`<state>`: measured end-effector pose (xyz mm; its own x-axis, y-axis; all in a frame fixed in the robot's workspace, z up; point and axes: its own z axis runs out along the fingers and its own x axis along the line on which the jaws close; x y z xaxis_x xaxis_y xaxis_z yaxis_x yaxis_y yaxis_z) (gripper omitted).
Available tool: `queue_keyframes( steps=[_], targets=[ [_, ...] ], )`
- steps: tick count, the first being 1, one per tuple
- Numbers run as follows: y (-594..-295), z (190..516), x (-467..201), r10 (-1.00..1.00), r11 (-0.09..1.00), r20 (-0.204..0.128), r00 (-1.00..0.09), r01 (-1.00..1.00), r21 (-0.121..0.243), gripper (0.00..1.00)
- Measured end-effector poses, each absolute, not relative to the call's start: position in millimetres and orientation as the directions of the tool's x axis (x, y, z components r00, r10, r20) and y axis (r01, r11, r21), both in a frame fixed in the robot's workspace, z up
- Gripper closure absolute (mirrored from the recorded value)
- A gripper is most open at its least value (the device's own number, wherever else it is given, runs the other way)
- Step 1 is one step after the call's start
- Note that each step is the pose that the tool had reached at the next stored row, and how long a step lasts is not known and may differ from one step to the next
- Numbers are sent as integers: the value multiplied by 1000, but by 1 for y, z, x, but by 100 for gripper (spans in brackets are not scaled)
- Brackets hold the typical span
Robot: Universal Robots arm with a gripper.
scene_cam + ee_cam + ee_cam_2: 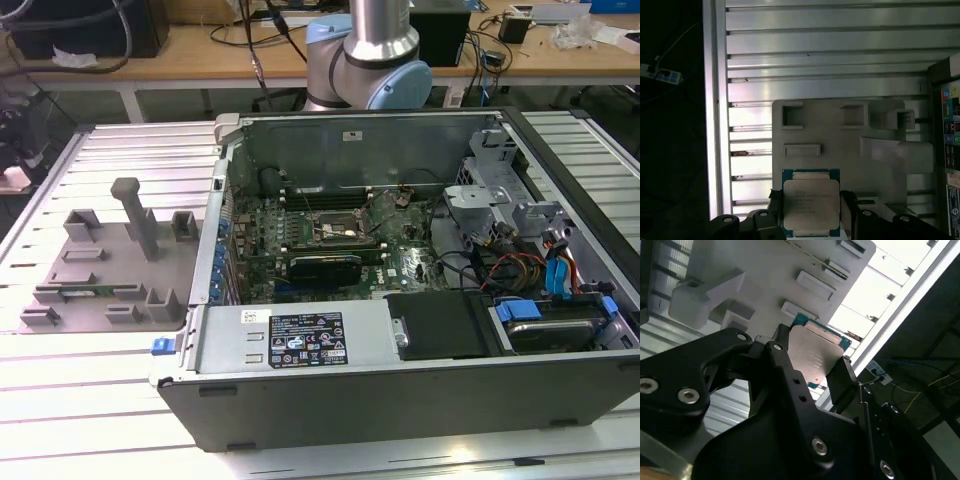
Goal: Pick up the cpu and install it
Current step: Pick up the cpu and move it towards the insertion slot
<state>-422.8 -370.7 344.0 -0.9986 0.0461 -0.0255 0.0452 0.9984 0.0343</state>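
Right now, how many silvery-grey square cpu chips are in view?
1. The silvery-grey square cpu is clamped in the black gripper, over the grey tray, in both wrist views. Others may be hidden inside the computer case.

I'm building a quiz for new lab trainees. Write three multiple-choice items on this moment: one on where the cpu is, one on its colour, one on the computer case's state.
1. Where is the cpu? A in a socket; B between the claw's fingers; C on the power supply.
2. Its top is: A silvery-grey; B black; C gold.
3. The computer case is: A closed; B open; C standing upright.
Key: B, fingers flank it in both wrist views; A, its metal lid shows pale grey; B, the motherboard lies exposed in the exterior view.
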Motion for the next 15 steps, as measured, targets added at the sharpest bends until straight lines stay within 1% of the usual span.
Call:
queue_keyframes(
  steps=[1, 4, 15],
  targets=[
    [-371, 358, -423, 46, 998, -26, -999, 45, 34, 45],
    [-371, 374, -423, 46, 998, -26, -999, 45, 34, 45],
    [-370, 405, -423, 46, 998, -26, -999, 45, 34, 45]
  ],
)
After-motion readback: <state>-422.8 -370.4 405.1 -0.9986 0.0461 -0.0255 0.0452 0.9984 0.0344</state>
